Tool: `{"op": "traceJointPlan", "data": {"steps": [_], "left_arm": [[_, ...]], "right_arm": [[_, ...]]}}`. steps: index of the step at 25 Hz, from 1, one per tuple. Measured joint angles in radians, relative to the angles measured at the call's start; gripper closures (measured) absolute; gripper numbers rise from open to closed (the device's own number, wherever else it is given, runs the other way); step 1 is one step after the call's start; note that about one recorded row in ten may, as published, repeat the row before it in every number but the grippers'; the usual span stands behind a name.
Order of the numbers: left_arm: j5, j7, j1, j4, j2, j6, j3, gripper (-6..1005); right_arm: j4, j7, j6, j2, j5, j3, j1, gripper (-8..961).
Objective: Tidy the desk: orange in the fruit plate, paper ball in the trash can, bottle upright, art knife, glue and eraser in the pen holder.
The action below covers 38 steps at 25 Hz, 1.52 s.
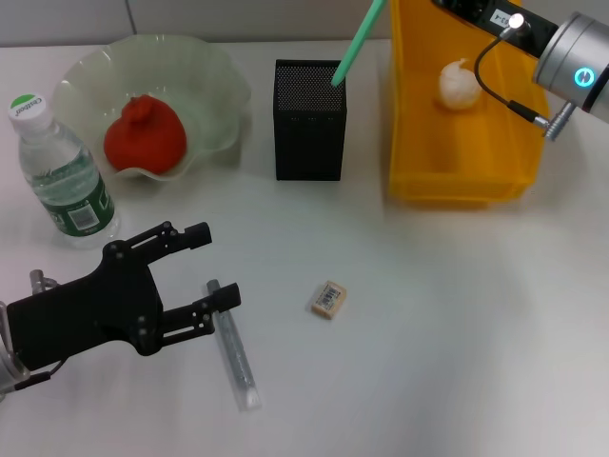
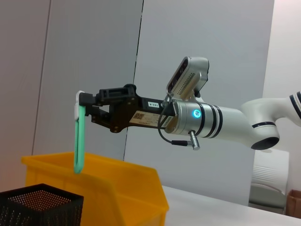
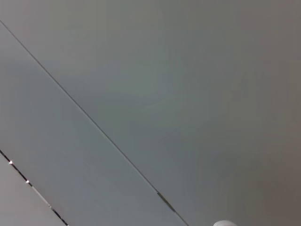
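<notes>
Overhead, a slim green art knife [image 2: 79, 136] with a white end is hanging upright, its lower tip sitting just above the black mesh pen holder [image 1: 309, 119]. The right gripper [image 2: 83, 107] is pinching its upper end, jaws closed on it. The tan eraser [image 1: 327, 299] is lying on the white desk [image 1: 457, 333]. The clear glue stick [image 1: 233, 347] is resting beside the left gripper [image 1: 211, 267], whose jaws are standing wide apart, holding nothing. The orange [image 1: 144, 134] is sitting in the fruit plate [image 1: 214, 76], the paper ball [image 1: 458, 84] in the yellow trash can [image 1: 447, 181], and the bottle [image 1: 59, 171] is standing upright.
</notes>
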Motion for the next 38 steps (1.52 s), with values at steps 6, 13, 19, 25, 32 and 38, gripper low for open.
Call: {"op": "traceJointPlan", "data": {"steps": [6,13,19,25,32,38], "left_arm": [[0.000,0.002,-0.001,0.000,0.001,-0.006,0.000,200],[0.000,0.007,-0.007,0.000,0.001,-0.017,0.000,200],[0.000,0.012,-0.008,-0.001,0.001,-0.020,-0.002,199],[-0.001,0.012,-0.008,-0.001,0.001,-0.021,-0.002,199],[-0.012,0.012,-0.008,-0.001,0.001,-0.023,-0.002,199],[-0.020,0.012,-0.005,-0.001,-0.001,-0.026,-0.002,200]], "right_arm": [[0.016,-0.043,0.014,0.000,0.000,0.005,0.019,721],[0.023,-0.130,0.049,0.003,0.000,0.000,0.043,705],[0.062,-0.268,0.079,0.004,0.016,0.002,0.072,692],[0.100,-0.421,0.084,0.005,0.027,-0.007,0.105,679],[0.110,-0.530,0.085,0.007,0.028,-0.062,0.118,664],[0.128,-0.658,0.083,0.008,0.028,-0.079,0.114,651]]}}
